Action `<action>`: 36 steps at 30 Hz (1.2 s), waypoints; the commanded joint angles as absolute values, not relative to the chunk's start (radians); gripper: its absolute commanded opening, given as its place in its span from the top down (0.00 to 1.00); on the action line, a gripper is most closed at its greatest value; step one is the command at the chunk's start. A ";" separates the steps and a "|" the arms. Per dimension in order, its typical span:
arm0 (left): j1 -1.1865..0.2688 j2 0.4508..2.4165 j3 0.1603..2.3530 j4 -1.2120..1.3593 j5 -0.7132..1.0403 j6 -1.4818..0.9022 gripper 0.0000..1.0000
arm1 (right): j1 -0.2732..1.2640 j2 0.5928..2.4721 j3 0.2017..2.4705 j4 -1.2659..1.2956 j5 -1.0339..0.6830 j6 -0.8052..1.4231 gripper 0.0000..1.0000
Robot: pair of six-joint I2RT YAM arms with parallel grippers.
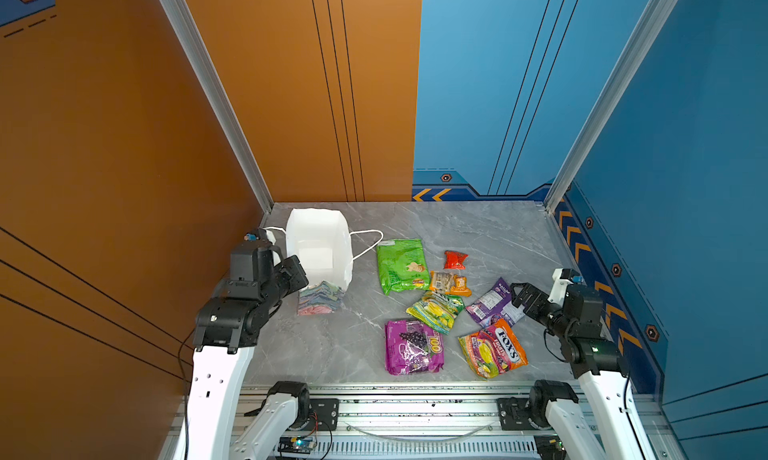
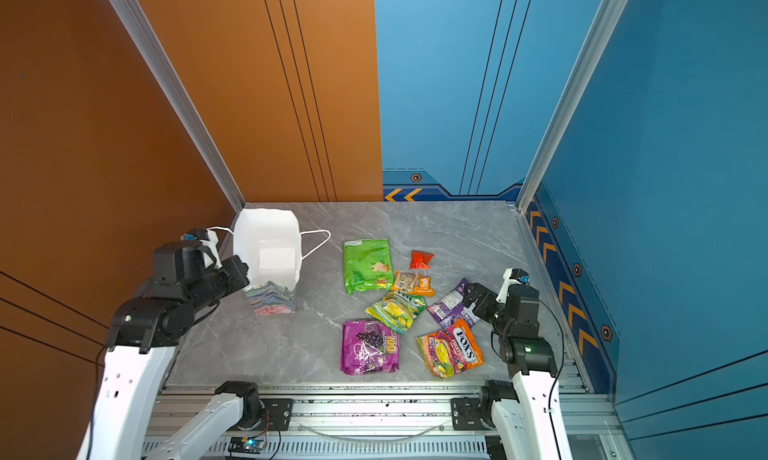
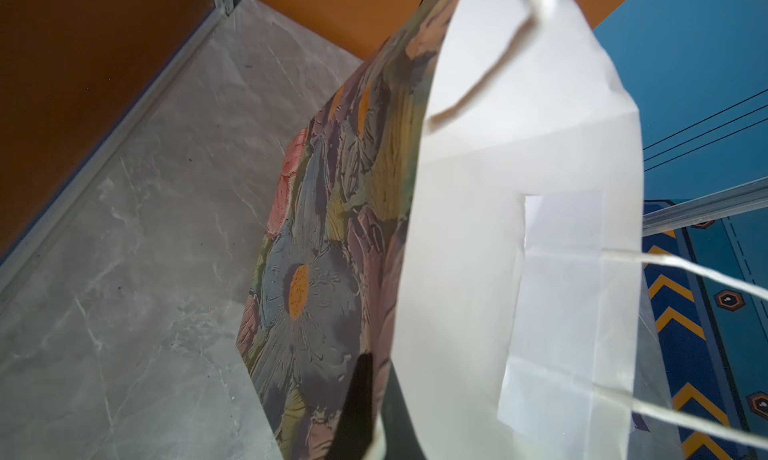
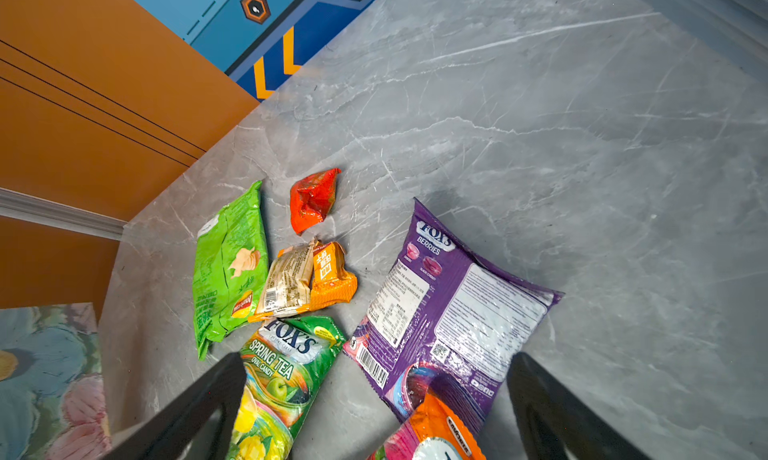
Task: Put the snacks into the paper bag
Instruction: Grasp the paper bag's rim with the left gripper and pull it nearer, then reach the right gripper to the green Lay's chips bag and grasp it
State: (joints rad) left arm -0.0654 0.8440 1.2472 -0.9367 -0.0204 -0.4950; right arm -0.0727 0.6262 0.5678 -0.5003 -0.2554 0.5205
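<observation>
The paper bag (image 1: 320, 229) stands upright at the back left, its white inside facing up and its floral outside (image 3: 316, 246) showing below. My left gripper (image 3: 376, 412) is shut on the bag's near wall, one finger outside and one inside. The snacks lie flat to the right of the bag: green (image 1: 401, 264), small red (image 1: 455, 259), small orange (image 1: 451, 282), lemon (image 1: 436, 310), purple (image 4: 449, 308), magenta grape (image 1: 413, 345) and orange-red FOX'S (image 1: 494, 348). My right gripper (image 4: 374, 412) hangs open well above the purple packet, holding nothing.
The orange wall (image 1: 124, 167) runs close behind the bag and the left arm. The blue wall (image 1: 685, 229) stands right of the right arm. A white cord handle (image 1: 368, 239) droops from the bag toward the green packet. An aluminium rail (image 1: 415, 412) lines the front edge.
</observation>
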 commanded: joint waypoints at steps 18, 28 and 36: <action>-0.001 0.646 1.000 -0.811 -0.066 -0.443 1.00 | 0.618 1.272 0.893 -0.339 0.138 0.816 0.04; 0.018 0.644 0.994 -0.812 -0.047 -0.445 1.00 | 0.818 1.685 1.271 -0.417 0.296 0.977 0.17; -0.050 0.638 1.001 -0.838 -0.125 -0.442 1.00 | 0.878 1.836 1.315 -0.326 0.361 1.320 0.21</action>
